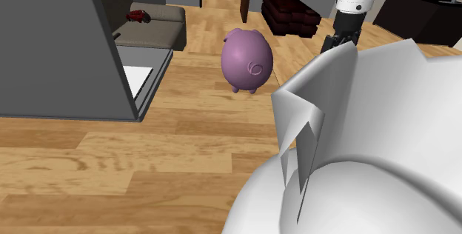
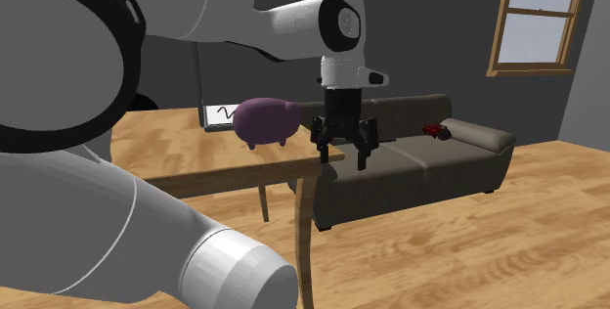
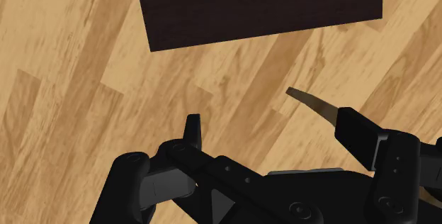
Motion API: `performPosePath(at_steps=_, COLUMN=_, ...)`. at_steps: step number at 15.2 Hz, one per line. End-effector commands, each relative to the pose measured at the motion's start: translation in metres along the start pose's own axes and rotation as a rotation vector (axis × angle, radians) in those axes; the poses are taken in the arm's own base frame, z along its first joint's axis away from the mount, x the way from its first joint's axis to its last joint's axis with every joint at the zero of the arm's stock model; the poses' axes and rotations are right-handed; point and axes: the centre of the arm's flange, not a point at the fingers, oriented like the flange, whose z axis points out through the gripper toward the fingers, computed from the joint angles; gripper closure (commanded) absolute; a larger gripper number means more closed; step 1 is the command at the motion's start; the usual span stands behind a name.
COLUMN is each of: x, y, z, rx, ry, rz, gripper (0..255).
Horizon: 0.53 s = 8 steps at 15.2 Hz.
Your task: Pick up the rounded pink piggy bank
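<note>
White casing of the arm (image 2: 293, 19), one item, nearest and bulkiest, dark at the joints; it reaches out over the table's near corner.

Wooden table (image 2: 196, 151), one, light plank top, curved leg (image 2: 305, 229) under the near corner.

Black gripper (image 2: 343, 155), one, pointing straight down at the table's corner edge; the jaws stand apart with nothing between them; in the wrist view the two fingers (image 3: 193, 127) frame only plank floor and a dark brown rectangle (image 3: 262, 6) beyond.

Piggy bank (image 2: 266, 121), one, rounded, purplish pink, upright on its feet on the table top; it stands near the gripper, on the second exterior view's left of it, not touching it; its curled tail faces the shoulder view.

White panel (image 2: 220, 114) with a dark squiggle, one, lying flat just behind the piggy bank.

Grey-brown sofa (image 2: 430, 160), one, past the table on the wooden floor (image 2: 469, 248); a small red object (image 2: 436, 132) lies on its seat.

Dark red padded block (image 1: 290, 14), one, on the floor farther back.

Wood-framed window (image 2: 536, 19), one, in the grey far wall.
</note>
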Motion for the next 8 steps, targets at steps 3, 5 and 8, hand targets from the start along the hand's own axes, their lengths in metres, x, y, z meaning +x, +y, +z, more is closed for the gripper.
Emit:
performPosePath(at_steps=3, x=-0.004, y=-0.024, z=-0.007, rx=0.004, ry=-0.011, rz=0.019, gripper=0)
performPosePath(at_steps=5, x=-0.008, y=-0.048, z=-0.015, rx=0.008, ry=-0.021, rz=0.038, gripper=0)
performPosePath(at_steps=8, x=-0.013, y=-0.084, z=-0.026, rx=0.014, ry=-0.037, rz=0.066, gripper=0)
